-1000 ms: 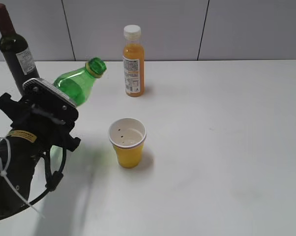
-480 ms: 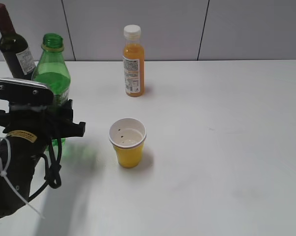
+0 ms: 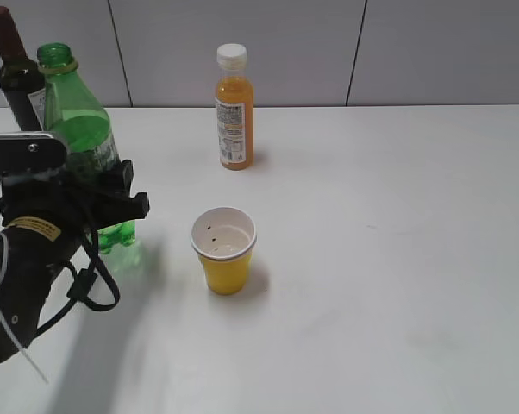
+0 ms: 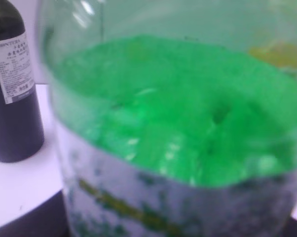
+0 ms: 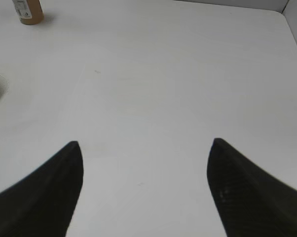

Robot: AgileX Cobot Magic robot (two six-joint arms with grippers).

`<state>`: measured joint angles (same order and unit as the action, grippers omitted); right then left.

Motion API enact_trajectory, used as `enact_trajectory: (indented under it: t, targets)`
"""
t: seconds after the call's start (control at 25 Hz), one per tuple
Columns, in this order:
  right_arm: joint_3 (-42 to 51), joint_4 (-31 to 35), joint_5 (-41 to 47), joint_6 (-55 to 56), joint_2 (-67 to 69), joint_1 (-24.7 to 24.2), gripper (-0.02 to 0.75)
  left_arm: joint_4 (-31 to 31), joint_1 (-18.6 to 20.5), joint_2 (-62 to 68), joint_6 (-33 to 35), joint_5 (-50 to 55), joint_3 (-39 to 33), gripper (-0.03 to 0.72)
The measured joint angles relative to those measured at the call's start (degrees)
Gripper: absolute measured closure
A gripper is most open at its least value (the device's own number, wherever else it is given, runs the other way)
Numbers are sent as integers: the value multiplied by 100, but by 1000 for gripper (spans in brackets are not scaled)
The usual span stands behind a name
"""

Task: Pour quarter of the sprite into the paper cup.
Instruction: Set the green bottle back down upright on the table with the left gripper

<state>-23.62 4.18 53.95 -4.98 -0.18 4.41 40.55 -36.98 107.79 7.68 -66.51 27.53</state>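
Far left on the white bench, my left gripper has its fingers closed around the label band of the tall transparent green plastic sprite bottle. The bottle stands nearly upright with its open neck tipped slightly away from the cup, and its base looks to be on or just above the bench. My left wrist view is filled by green plastic and the pale label; the fingers themselves show only as dark blurs in the lower corners there. Just behind the grip stands the dark glass wine bottle with a white label.

The pour looks finished, so I judge the step in hand to be setting the bottle down. I would bring it fully vertical, lower it until the base sits flat, and only then open the fingers, drawing straight back so neither finger nudges the wine bottle behind or drags the label.

To the right of the grip, well apart, sits the small yellow paper cup with white rim, a few dark specks inside; I cannot tell its fill level. Beyond it stands the orange juice bottle with a white cap.

My right gripper hangs over bare bench, fingers wide, holding nothing.

A second ago the green bottle lay tilted hard, neck pointing toward the juice bottle; half a second ago it was upright. It now stands further left, beside the wine bottle. The cup has not moved.
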Motion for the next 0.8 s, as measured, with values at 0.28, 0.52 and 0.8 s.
enact_trajectory:
  t: [0.28,0.52,0.8]
  targets:
    - [0,0,0,0,0,0,146,-1335,845,4,-283,0,38,238]
    - [0,0,0,0,0,0,146,-1992,1401,57,-307,496,576,238]
    - [0,0,0,0,0,0,146,-2086,1665,589,-313,407,1139,239]
